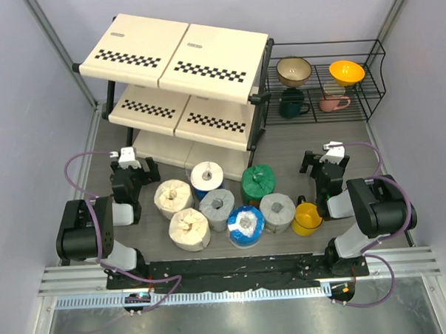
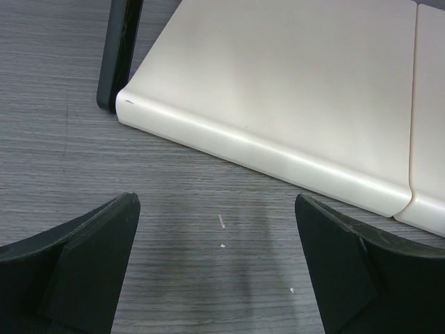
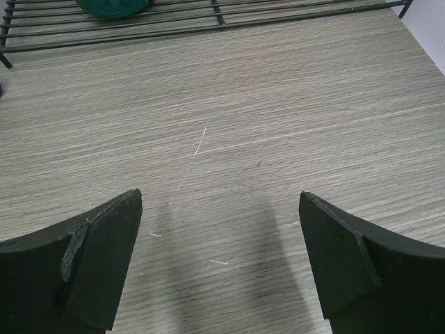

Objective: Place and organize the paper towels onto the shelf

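Paper towels [image 1: 217, 206] sat bunched on the desk [image 1: 296, 145] at lower centre of the top view, all seven off the shelf [image 1: 181, 65] at upper left. Left end effector [image 1: 138, 169] and right end effector [image 1: 323, 163] both stood spread and empty, flanking the bunch. Risks as we judged them: the rolls touched, so fingers closing on one could shove neighbours or the yellow mug [image 1: 307, 219]. The shelf's slant could also let a placed roll slide off.
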`<state>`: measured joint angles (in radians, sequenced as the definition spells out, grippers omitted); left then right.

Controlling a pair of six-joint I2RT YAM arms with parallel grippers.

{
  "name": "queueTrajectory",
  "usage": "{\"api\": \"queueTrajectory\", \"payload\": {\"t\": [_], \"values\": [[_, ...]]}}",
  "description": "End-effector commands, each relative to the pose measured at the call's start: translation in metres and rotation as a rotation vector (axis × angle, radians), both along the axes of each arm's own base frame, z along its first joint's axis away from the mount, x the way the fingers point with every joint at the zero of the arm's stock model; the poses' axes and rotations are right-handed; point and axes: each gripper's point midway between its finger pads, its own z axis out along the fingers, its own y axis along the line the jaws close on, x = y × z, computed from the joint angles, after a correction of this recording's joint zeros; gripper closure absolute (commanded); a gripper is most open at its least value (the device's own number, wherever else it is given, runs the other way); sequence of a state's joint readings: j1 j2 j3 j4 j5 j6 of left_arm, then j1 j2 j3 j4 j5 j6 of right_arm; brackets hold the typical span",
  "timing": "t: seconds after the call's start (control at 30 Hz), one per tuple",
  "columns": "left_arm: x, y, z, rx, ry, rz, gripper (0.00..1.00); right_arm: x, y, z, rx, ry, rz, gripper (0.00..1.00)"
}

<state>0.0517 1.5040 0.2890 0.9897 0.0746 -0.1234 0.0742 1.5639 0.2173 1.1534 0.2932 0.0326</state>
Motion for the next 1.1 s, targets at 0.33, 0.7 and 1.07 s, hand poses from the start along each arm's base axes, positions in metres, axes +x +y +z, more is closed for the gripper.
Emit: {"api": "queueTrajectory", "payload": {"t": [0.33, 0.7, 1.07], "values": [[0.010, 0.001, 0.018, 0.009, -0.060, 0.002, 0.00, 0.005, -0.016, 0.024, 0.025, -0.094, -0.102, 0.00], [-0.002, 0.019, 0.064, -0.059, -0.047, 0.152, 0.00, 0.005, -0.016, 0.024, 0.027, -0.095, -0.103, 0.00], [-0.018, -0.001, 0.079, -0.285, 0.061, 0.152, 0.00, 0.005, -0.016, 0.026, 0.026, -0.100, -0.102, 0.00]]}}
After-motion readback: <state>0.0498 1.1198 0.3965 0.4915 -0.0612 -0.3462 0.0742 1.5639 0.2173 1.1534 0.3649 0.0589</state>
